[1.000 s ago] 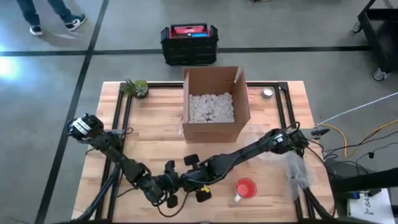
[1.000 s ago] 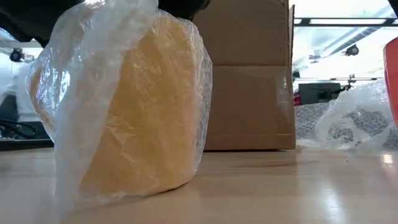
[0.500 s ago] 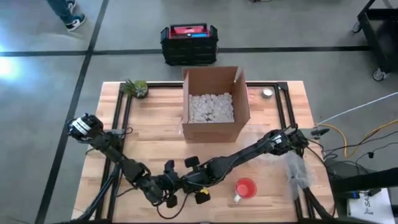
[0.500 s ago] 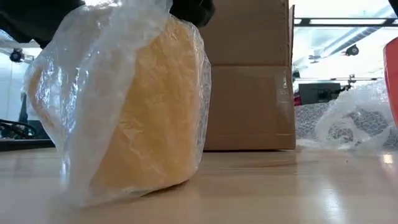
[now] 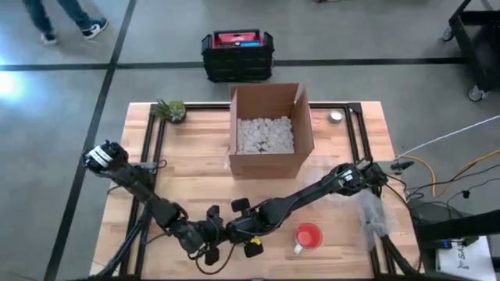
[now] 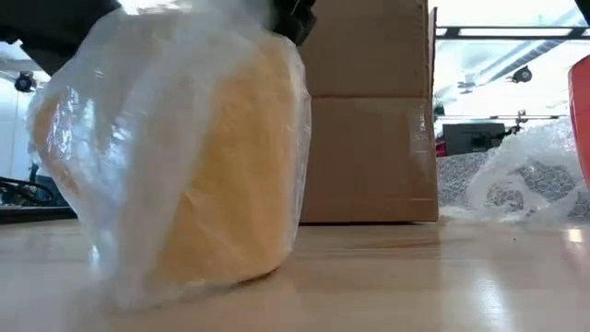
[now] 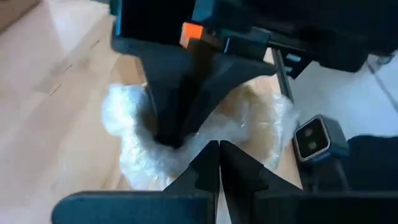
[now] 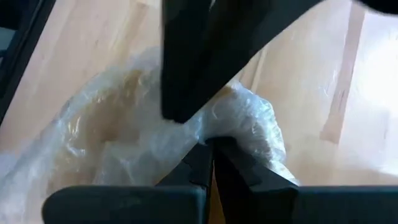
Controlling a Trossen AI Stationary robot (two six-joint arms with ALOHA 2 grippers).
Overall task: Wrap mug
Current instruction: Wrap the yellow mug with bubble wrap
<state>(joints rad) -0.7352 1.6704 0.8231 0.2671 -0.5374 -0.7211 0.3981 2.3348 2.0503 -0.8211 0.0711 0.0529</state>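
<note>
A yellow mug (image 6: 221,175) stands near the table's front, inside clear bubble wrap (image 6: 120,138) that covers its top and sides. It leans a little on its base on the wood. Both grippers meet over it: my left gripper (image 7: 218,163) and my right gripper (image 8: 212,163) are each shut on the wrap bunched above the mug. In the high view the two grippers (image 5: 223,232) hide the bundle. My left gripper pinches a bunch of bubble wrap (image 7: 200,142) between its two fingers, right beside the right gripper's fingers (image 7: 177,106). The wrap spreads slack over the mug below. My right gripper pinches the gathered wrap (image 8: 231,121) between its two fingers, close against the left gripper's fingers (image 8: 186,74). How many layers it has, I cannot tell. The mug stays on the table.
An open cardboard box (image 5: 269,133) with white packing peanuts stands behind the bundle. A red mug (image 5: 307,236) sits to the right near the front edge. Loose bubble wrap (image 5: 372,215) lies at the right edge, and a small plant (image 5: 172,110) at the far left corner.
The wrapped mug has tipped and shifted a little toward the table's left while its base stays on the wood. The wrap has been drawn further over its top and left side. Both grippers stay shut on the bunch.
</note>
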